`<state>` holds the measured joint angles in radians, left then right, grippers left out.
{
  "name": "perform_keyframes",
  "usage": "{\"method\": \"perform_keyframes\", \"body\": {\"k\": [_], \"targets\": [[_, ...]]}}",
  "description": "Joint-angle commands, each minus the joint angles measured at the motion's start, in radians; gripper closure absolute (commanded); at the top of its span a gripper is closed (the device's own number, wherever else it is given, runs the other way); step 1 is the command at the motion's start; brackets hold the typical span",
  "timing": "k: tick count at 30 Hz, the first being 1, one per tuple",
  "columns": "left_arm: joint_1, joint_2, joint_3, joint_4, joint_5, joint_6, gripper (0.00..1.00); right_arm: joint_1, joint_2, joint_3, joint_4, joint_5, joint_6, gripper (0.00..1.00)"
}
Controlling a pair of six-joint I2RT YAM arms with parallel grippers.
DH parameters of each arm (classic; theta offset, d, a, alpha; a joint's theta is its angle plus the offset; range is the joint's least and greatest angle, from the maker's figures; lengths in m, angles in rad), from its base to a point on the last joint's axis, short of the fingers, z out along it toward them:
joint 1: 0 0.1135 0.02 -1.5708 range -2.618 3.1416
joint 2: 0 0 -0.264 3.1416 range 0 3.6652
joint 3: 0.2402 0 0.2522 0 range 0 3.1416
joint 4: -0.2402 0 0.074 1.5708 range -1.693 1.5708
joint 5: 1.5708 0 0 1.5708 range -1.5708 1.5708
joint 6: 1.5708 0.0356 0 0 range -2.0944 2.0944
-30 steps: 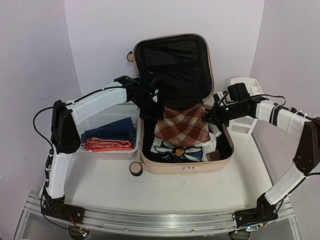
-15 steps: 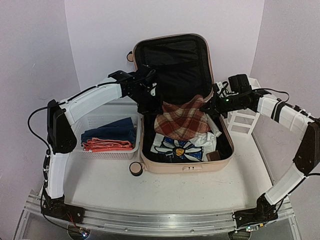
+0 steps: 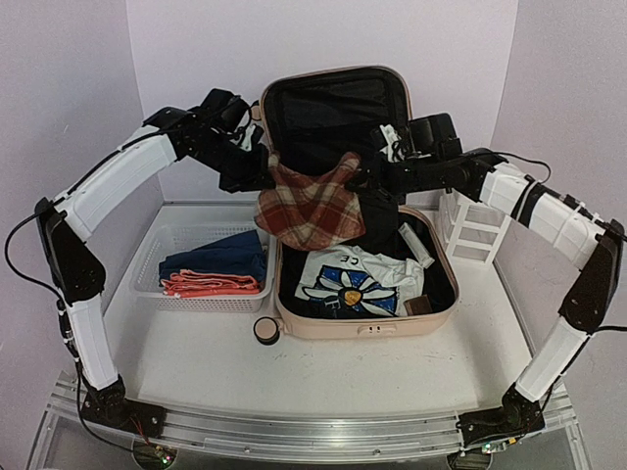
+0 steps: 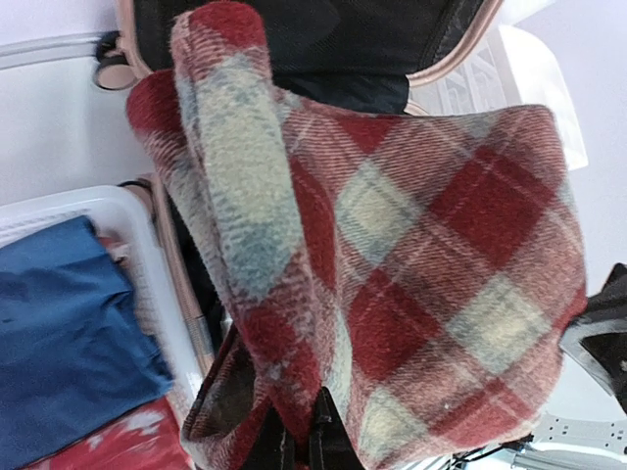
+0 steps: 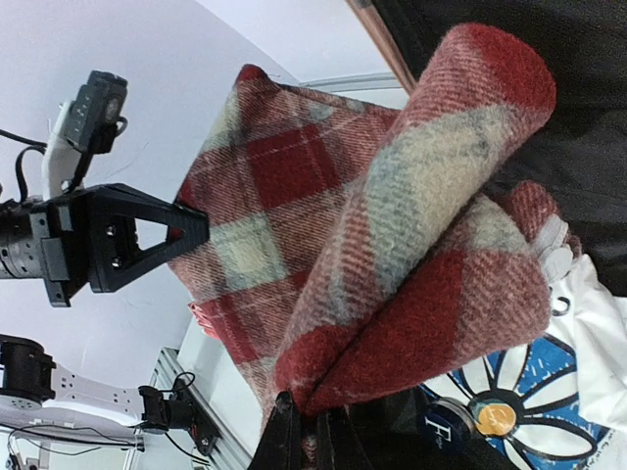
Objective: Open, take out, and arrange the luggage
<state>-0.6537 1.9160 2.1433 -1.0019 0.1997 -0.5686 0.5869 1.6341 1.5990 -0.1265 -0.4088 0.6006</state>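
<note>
The peach-pink luggage (image 3: 338, 328) lies open at the table's middle, its black-lined lid (image 3: 338, 117) standing upright. A red plaid cloth (image 3: 306, 204) hangs in the air over the luggage's left edge, stretched between both grippers. My left gripper (image 3: 265, 168) is shut on its left corner; the cloth fills the left wrist view (image 4: 392, 245). My right gripper (image 3: 364, 174) is shut on its right corner, and the right wrist view shows the cloth (image 5: 392, 245) pinched at the fingertips (image 5: 284, 431). A white T-shirt with a blue flower print (image 3: 355, 279) lies inside the luggage.
A white mesh basket (image 3: 157, 294) left of the luggage holds folded blue (image 3: 220, 259) and red (image 3: 211, 284) clothes. A white drawer organizer (image 3: 475, 230) stands at the right. Small dark items (image 3: 419, 305) lie in the luggage's front part. A caster wheel (image 3: 265, 331) juts at its front left.
Both grippers have lifted the plaid cloth up out of the luggage and carried it leftward. The flower T-shirt beneath is now uncovered.
</note>
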Motion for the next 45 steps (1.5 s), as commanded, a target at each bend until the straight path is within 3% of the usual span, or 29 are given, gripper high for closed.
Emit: {"method": "perform_keyframes", "body": {"k": [1, 12, 21, 28, 38, 45], "targets": [[0.063, -0.154, -0.023, -0.055, -0.022, 0.067, 0.99, 0.069, 0.094, 0.122, 0.098, 0.026, 0.023, 1.00], [0.317, -0.347, -0.174, -0.200, -0.031, 0.198, 0.98, 0.226, 0.419, 0.401, 0.256, 0.061, 0.061, 1.00], [0.510, -0.388, -0.240, -0.238, -0.084, 0.285, 0.98, 0.265, 0.710, 0.682, 0.353, 0.054, 0.123, 1.00], [0.548, -0.323, -0.365, -0.201, -0.063, 0.299, 1.00, 0.266, 0.782, 0.575, 0.395, 0.109, 0.209, 1.00], [0.548, -0.208, -0.615, 0.025, 0.090, 0.288, 1.00, 0.266, 0.819, 0.403, 0.359, 0.140, 0.269, 0.97], [0.546, -0.129, -0.684, 0.150, 0.117, 0.292, 1.00, 0.279, 0.751, 0.339, 0.332, 0.196, 0.216, 0.85]]}}
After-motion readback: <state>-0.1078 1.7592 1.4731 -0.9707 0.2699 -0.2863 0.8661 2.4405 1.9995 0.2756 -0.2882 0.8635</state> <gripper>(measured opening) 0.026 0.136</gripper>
